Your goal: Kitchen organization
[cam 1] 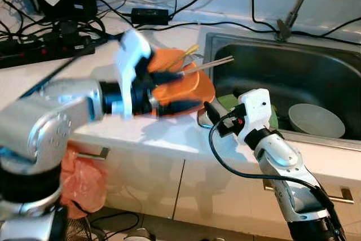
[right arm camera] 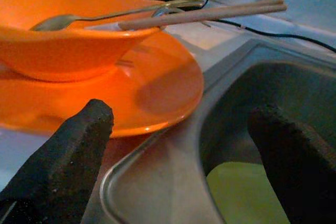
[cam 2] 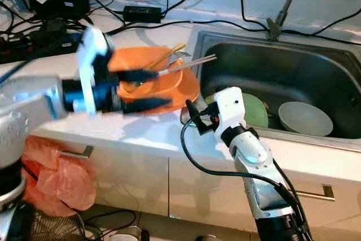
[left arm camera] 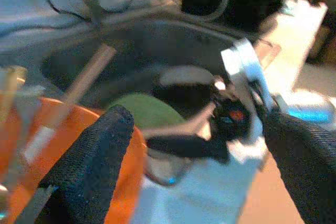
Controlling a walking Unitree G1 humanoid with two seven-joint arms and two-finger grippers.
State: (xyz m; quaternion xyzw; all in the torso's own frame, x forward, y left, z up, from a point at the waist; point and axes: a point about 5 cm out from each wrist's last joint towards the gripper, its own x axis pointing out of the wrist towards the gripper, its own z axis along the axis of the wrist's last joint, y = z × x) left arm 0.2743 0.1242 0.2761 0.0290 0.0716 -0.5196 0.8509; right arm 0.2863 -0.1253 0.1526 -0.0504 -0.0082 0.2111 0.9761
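An orange bowl (right arm camera: pixel 68 40) sits on an orange plate (right arm camera: pixel 147 93) on the white counter, right beside the sink's left rim. A spoon (right arm camera: pixel 105 17) and a pair of chopsticks (cam 1: pixel 211 65) lie across the bowl. My left gripper (cam 1: pixel 192 88) reaches in from the left, open, with one finger over the bowl and the other in front of the plate. My right gripper (cam 1: pixel 210 112) is open and points at the plate's edge from the sink's front left corner, close to it.
The steel sink (cam 1: pixel 293 71) holds a green bowl (cam 2: pixel 254 111) and a pale bowl (cam 1: pixel 316 119). Power strips and tangled cables (cam 1: pixel 51 43) crowd the back of the counter. An orange plastic bag (cam 1: pixel 84 182) hangs at the cabinet front.
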